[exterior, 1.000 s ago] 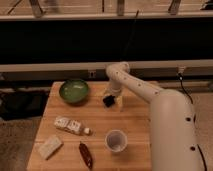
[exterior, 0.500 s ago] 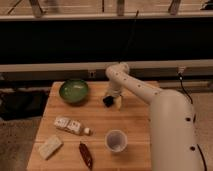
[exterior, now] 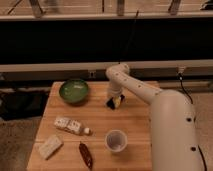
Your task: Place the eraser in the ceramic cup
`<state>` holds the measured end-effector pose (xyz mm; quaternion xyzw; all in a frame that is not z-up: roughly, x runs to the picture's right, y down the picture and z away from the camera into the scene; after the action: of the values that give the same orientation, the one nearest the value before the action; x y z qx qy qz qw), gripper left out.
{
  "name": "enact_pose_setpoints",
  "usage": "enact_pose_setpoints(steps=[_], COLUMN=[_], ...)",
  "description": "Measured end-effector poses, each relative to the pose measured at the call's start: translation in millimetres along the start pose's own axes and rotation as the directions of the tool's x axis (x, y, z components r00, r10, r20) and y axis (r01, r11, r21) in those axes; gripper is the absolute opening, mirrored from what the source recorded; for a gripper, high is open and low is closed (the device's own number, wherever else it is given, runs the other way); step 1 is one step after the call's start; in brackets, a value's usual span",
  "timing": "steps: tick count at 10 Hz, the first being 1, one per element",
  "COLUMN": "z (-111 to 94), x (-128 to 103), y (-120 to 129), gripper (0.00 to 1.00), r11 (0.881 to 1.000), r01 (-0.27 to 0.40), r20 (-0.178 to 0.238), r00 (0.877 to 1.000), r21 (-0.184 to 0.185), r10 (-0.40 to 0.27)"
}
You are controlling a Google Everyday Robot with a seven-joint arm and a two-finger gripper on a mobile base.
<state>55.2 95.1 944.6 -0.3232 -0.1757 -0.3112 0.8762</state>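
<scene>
Robot hand [exterior: 115, 101] low over wooden surface [exterior: 137, 120] at black eraser [exterior: 109, 104]; grip state can't be told. White ceramic cup [exterior: 116, 140] & green bowl [exterior: 74, 91] look empty.

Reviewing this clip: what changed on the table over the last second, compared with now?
Very little that can be made out. The gripper stays low over the far middle of the table, having edged at most slightly to the right in the picture; its grip state at the black eraser can't be told. The ceramic cup, green bowl, small bottle, beige block and dark red item kept their places.
</scene>
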Motion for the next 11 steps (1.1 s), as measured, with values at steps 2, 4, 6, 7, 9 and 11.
enact_pose_setpoints(steps=[2, 4, 6, 7, 9, 11], z=[0, -3, -12, -14, -16, -25], x=[0, -2, -5, -5, -7, -10], y=[0, -1, 1, 3, 2, 3], gripper=[0.0, 0.0, 0.0, 0.0, 0.0, 0.0], r11=[1.0, 1.0, 1.0, 1.0, 1.0, 1.0], r01=[0.0, 0.006, 0.011, 0.011, 0.016, 0.021], r20=[0.0, -0.001, -0.004, -0.005, -0.007, -0.013], r00=[1.0, 1.0, 1.0, 1.0, 1.0, 1.0], r21=[-0.001, 0.002, -0.003, -0.003, -0.004, 0.0], r10=[0.0, -0.006, -0.011, -0.011, -0.016, -0.021])
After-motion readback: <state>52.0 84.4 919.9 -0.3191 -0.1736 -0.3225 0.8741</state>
